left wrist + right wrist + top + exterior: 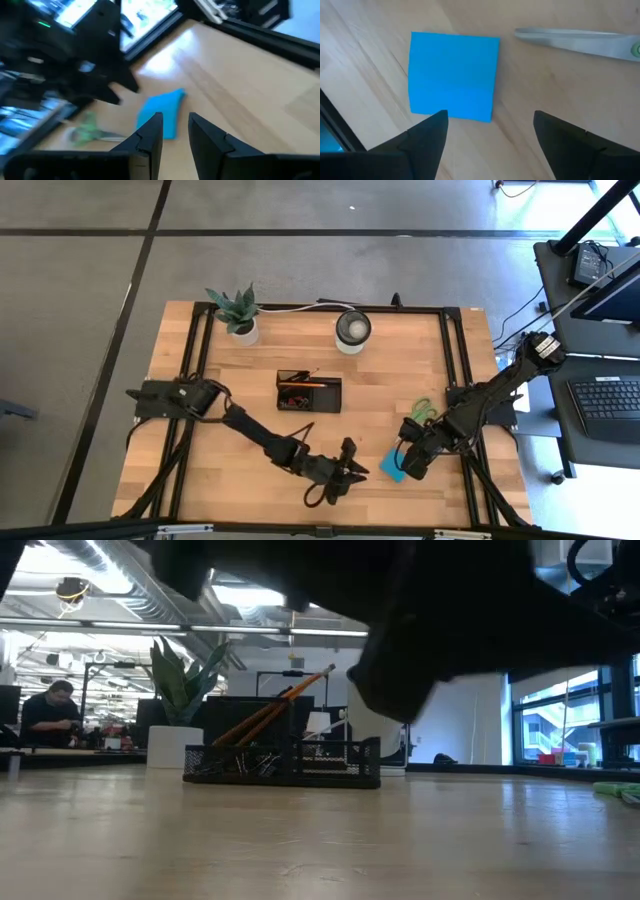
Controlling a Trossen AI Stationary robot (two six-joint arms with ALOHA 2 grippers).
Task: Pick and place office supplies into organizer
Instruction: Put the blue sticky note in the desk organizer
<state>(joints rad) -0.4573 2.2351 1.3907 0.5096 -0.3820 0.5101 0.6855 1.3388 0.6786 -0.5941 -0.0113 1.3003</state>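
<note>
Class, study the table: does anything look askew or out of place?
Orange pencils lean tilted in the organizer, tips poking above its rim. The blue sticky-note pad and scissors lie loose on the table, outside it.

left gripper (355, 468) low, narrowly parted, right gripper (408, 465) wide open

Bright overhead light; left wrist view blurred.

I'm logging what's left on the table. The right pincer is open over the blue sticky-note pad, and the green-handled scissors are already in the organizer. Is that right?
Not quite. The green-handled scissors lie on the table beside the blue sticky-note pad, not in the organizer, as the high view shows. The rest holds: the right pincer is open over the pad.
</note>
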